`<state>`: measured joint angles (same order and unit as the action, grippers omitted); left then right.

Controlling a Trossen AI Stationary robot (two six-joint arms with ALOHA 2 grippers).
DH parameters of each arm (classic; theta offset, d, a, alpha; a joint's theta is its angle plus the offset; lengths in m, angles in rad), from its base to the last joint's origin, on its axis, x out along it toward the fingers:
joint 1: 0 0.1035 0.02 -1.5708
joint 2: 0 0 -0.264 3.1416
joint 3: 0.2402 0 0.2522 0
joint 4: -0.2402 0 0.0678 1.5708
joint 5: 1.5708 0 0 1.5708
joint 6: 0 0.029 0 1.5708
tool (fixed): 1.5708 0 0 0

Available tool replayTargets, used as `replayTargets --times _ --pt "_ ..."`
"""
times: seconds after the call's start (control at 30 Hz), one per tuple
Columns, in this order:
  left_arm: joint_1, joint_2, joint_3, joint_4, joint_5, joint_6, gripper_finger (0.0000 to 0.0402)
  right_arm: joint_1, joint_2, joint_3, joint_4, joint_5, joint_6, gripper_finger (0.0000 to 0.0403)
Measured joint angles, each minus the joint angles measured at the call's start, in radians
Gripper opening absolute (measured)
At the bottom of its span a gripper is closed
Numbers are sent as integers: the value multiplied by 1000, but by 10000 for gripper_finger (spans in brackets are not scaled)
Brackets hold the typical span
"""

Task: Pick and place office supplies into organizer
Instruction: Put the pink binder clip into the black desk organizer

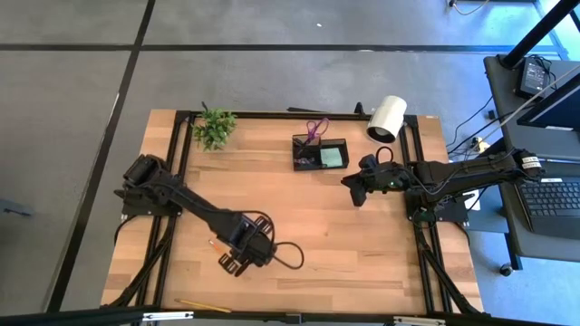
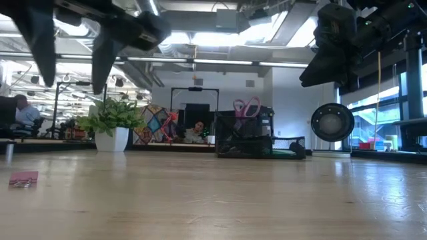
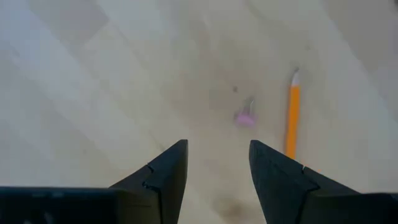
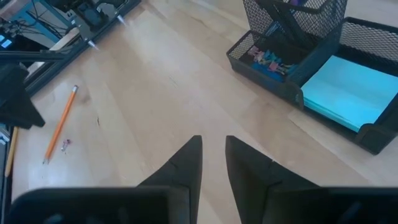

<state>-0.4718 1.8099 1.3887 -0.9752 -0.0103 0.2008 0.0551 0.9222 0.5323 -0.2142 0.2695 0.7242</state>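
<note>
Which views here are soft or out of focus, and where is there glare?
Left wrist view: soft throughout, the orange pencil and small pink item blurred. Low view: near tabletop out of focus, bright ceiling lights washing out the top, left gripper a dark silhouette. High view and right wrist view: evenly lit, organizer sharp.

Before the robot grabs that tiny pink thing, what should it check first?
1. Left gripper jaws open: ok.
2. Small pink clip ahead of the jaws, apart from them: ok.
3. Orange wooden pencil lies beside the clip, may get bumped: not ok.
4. Jaws low enough to pinch the clip: cannot tell.
5. Black mesh organizer upright on the table: ok.
6. Right gripper empty, out of the way: ok.
</note>
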Motion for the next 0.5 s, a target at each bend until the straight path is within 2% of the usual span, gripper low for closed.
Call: replayTargets --times 0.2,0.5 --pt "-39 0 -58 100 4 -55 165 0 0 0 0 0 8 76" --pt "-46 0 -123 187 6 -47 165 0 0 0 0 0 8 76"
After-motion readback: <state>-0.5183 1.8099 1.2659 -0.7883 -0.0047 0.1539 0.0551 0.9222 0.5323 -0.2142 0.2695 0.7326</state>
